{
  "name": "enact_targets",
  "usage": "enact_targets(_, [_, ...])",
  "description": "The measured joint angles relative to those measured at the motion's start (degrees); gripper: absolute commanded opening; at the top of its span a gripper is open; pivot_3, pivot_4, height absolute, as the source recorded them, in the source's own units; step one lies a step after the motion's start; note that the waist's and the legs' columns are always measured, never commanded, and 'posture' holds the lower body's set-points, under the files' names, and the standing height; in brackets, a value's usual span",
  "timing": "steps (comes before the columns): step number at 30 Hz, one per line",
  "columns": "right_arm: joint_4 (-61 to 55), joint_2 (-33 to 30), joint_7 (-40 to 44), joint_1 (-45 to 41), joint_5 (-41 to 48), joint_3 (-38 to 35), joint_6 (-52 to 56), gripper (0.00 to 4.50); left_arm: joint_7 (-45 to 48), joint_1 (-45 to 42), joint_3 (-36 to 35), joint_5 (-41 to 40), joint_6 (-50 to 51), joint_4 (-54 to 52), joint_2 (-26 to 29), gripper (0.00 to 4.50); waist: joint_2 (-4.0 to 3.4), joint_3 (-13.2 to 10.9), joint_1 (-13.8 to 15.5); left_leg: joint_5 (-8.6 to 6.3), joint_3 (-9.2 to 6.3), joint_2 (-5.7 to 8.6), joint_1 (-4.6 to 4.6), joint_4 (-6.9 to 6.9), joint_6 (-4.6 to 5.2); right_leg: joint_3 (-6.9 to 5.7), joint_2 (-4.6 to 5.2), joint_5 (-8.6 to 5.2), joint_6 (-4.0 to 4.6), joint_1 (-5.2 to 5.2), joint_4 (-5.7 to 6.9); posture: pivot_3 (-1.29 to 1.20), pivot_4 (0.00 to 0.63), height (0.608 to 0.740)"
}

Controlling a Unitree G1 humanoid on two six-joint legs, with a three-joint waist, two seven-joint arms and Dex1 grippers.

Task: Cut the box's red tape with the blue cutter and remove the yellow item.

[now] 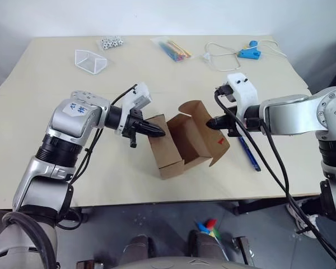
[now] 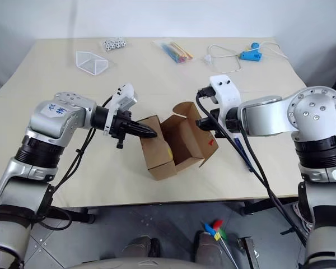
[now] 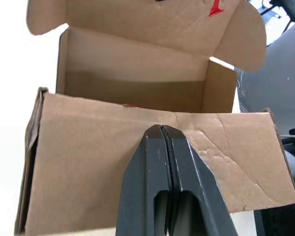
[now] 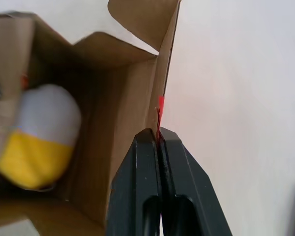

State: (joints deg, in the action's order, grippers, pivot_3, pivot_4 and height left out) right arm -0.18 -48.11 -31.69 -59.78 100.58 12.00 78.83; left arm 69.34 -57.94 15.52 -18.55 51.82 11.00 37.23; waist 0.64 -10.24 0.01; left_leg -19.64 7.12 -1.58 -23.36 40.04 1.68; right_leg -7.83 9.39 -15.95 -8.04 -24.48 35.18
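Box (image 1: 182,147) open on the table (image 1: 56,101), its lid pinched in my right gripper (image 4: 159,136).
My left gripper (image 3: 162,129), jaws pressed together, presses the front wall; the yellow item (image 4: 32,157) sits inside, blue cutter (image 1: 249,153) beside.

The left tool (image 3: 162,129), fingers pressed together, touches the open box (image 3: 137,162) with red tape (image 3: 216,8) on its flap.
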Motion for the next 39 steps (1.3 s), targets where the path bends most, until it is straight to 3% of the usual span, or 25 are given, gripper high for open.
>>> enact_targets(21, [-1.88, -2.98, -4.86, 7.9, 6.38, -0.13, -5.38, 0.01, -5.9, 8.36, -4.54, -0.39, 6.11, -12.49, 4.47, 0.0, -0.04, 0.03, 0.98, 0.0, -0.03, -0.08, 0.2, 0.13, 0.0, 0.14, 0.03, 0.0, 0.0, 0.15, 0.13, 0.0, 0.15, 0.74])
enact_targets(39, [-1.65, 0.94, -5.15, 10.28, 1.51, 0.47, -6.01, 0.01, -8.28, 8.8, -4.51, -0.2, 1.71, -6.81, 0.25, 0.0, -0.17, 0.18, 1.25, 0.0, -0.29, -0.21, 1.07, 0.28, 0.07, 0.38, 0.05, -0.02, 0.06, 1.12, -0.15, 0.0, 0.15, 0.74])
